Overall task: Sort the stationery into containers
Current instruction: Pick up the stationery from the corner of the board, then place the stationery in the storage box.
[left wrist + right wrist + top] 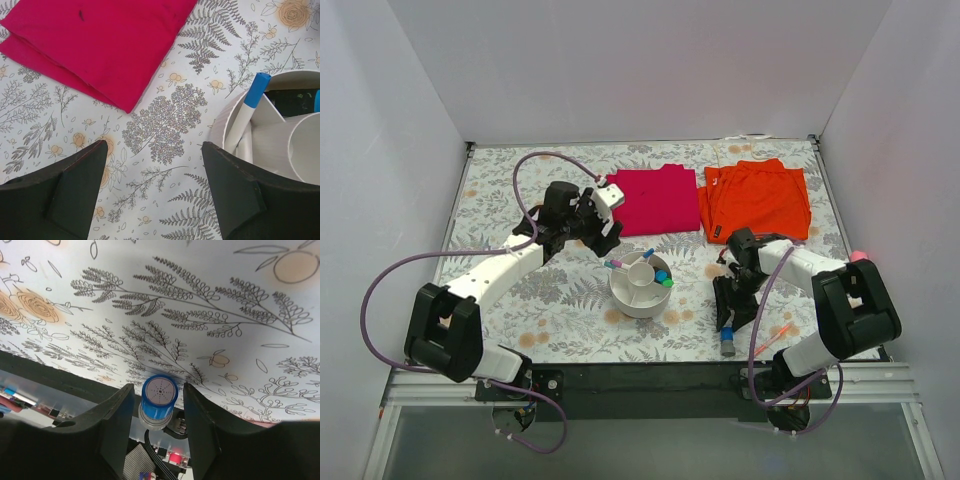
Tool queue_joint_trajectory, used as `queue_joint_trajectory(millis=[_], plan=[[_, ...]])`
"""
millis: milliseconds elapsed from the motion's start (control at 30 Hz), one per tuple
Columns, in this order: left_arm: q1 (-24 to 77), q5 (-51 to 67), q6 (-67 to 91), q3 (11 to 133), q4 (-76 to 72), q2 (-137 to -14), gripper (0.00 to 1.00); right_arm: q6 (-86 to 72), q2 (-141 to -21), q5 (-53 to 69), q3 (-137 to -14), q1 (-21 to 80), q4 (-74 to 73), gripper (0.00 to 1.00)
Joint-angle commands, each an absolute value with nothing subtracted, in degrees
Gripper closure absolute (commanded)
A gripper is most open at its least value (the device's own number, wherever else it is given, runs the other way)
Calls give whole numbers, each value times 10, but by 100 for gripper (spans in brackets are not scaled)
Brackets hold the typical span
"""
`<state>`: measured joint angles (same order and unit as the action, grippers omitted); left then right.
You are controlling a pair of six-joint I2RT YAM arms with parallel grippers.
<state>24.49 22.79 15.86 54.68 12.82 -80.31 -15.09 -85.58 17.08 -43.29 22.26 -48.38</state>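
The round white organizer (638,298) stands mid-table and holds several markers, one with a blue cap (257,89); its wall also shows in the left wrist view (222,125). My left gripper (605,240) is open and empty (154,150), well above the table just left of the organizer. My right gripper (728,322) points toward the near table edge. Its jaws straddle the grey-blue cylinder (728,346), seen end-on in the right wrist view (159,390), with small gaps on both sides (156,386). A thin orange pen (775,335) lies right of it.
A folded magenta cloth (655,198) and a folded orange cloth (755,198) lie at the back; the magenta cloth also shows in the left wrist view (100,40). The cylinder lies close to the table's near edge (720,358). White walls enclose the table.
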Motion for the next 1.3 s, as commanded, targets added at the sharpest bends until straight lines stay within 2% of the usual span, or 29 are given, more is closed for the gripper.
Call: queue_joint_trajectory(millis=[0,100,167,200,233,300,333,367,567,800,1033,1067,1267], plan=[[245,216,162,539,115,-763,23,-161,-870,174,-443,228,-470,49],[244,211,162,533,116,-755,23,-163,-874,171,-441,231,-470,52],[244,212,162,531,116,-752,23,-163,-873,166,-443,235,-471,59],[244,212,162,530,116,-751,23,-163,-874,165,-445,236,-471,63],[244,212,162,531,116,-751,23,-163,-874,159,-453,236,-473,72],[244,209,160,537,116,-753,23,-157,-870,154,-469,238,-480,81],[244,207,159,540,117,-754,23,-152,-868,145,-499,239,-484,93],[244,205,157,544,118,-755,23,-147,-866,140,-518,240,-489,98],[235,174,123,571,134,-759,23,-80,-867,109,-718,240,-540,99],[211,127,111,586,156,-745,23,-40,-862,92,-839,238,-509,99],[193,85,154,580,172,-730,23,14,-815,134,-789,275,-275,99],[188,81,163,577,172,-725,22,25,-792,141,-772,282,-205,99],[140,69,174,549,173,-730,22,127,-678,188,-585,374,80,99]])
